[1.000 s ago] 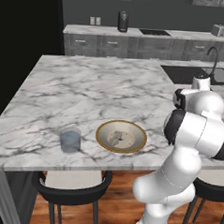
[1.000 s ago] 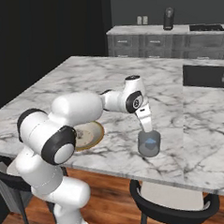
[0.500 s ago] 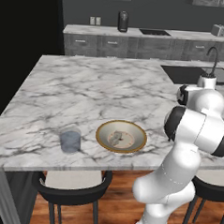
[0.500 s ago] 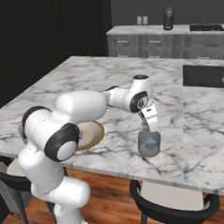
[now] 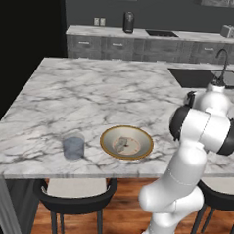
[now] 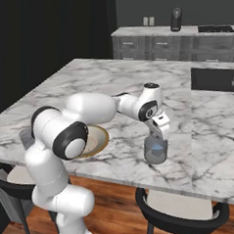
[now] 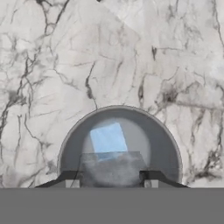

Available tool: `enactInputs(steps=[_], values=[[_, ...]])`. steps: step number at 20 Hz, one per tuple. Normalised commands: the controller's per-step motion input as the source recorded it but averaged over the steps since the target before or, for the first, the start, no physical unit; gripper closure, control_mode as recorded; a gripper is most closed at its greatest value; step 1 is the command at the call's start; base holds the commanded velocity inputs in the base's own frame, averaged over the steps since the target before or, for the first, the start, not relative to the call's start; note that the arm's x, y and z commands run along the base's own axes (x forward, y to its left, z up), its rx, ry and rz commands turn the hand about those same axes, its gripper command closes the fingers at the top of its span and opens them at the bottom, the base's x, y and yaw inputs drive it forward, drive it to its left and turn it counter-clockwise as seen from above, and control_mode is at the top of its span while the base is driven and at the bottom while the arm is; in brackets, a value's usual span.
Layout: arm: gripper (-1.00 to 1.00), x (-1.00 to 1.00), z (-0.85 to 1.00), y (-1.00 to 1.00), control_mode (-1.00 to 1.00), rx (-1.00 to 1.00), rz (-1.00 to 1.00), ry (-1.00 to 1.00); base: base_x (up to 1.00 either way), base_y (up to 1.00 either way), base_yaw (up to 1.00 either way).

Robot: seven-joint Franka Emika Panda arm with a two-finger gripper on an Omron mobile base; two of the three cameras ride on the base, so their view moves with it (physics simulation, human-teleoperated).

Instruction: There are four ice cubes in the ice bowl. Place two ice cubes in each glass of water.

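The end effector (image 7: 112, 175) is pinching a pale translucent ice cube (image 7: 113, 168) over a blue-grey glass tumbler (image 7: 119, 144) already containing one cube (image 7: 108, 139) on the marble surface (image 7: 65, 65).

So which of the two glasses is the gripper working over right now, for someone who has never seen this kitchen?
Start at the marble island and find the gold-rimmed bowl near its front edge. The glass you want stands to the bowl's right in the right base view, directly under the gripper. Unlike the other glass, it already has an ice cube in it and another cube between the gripper's tips.
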Motion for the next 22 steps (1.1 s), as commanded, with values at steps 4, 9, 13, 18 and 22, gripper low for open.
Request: enactInputs(steps=[4, 9, 13, 18, 22], values=[[1.0, 0.07, -0.34, -0.22, -1.0, 0.0, 0.12, 0.06, 0.0, 0.0, 0.0], [1.0, 0.0, -0.07, -0.29, -1.0, 0.0, 0.05, 0.02, 0.0, 0.0, 0.0], [1.0, 0.0, -0.01, 0.0, -1.0, 0.0, 0.04, 0.0, 0.0, 0.0, 0.0], [1.0, 0.0, -0.09, 0.05, -1.0, 0.0, 0.01, 0.0, 0.0, 0.0, 0.0], [1.0, 0.0, -0.15, 0.28, -1.0, 0.0, 0.0, -0.03, 0.0, 0.0, 0.0]])
